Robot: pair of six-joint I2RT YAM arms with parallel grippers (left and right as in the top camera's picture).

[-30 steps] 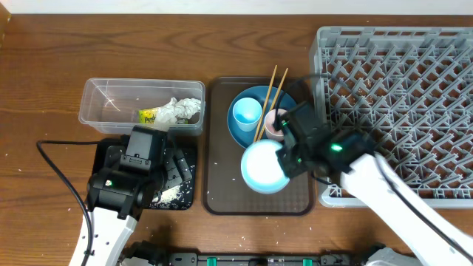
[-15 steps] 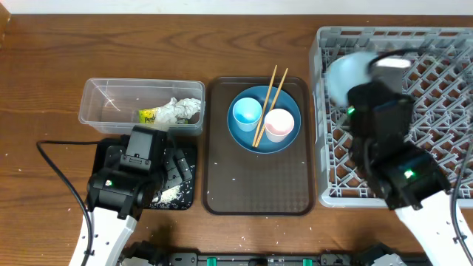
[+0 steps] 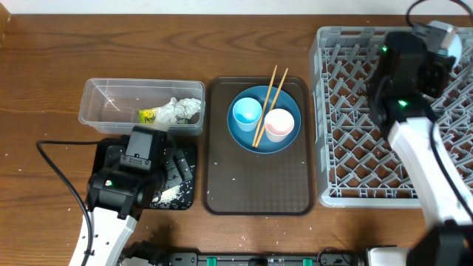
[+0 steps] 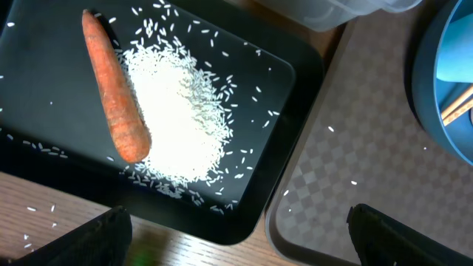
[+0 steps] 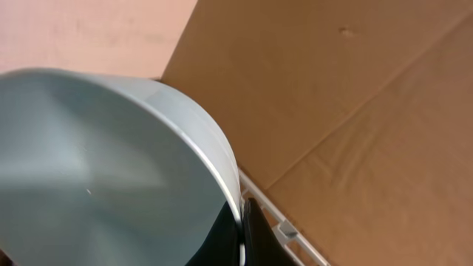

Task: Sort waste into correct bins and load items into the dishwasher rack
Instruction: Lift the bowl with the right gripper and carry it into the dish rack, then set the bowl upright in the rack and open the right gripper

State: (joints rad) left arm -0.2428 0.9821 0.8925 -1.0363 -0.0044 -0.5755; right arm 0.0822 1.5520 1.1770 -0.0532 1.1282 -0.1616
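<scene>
The dishwasher rack (image 3: 355,148) is sitting at the right of the surface (image 3: 44,59). The left hand (image 4: 251,240) is hanging released over the black tray (image 4: 44,111). Above the rack's far end, the right hand (image 5: 238,230) is clenching the white bowl (image 5: 96,170) by its rim. An orange piece (image 4: 114,103) and rice (image 4: 177,111) are lying in the tray.

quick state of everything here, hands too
left hand, open over the black tray
right hand, shut on the white bowl at its rim
clear tub, holds tissue and wrapper
black tray, holds rice and a carrot
plate, on the brown tray
light blue cup, upright on the plate
pink cup, upright on the plate
chopsticks, lying across the plate
</scene>
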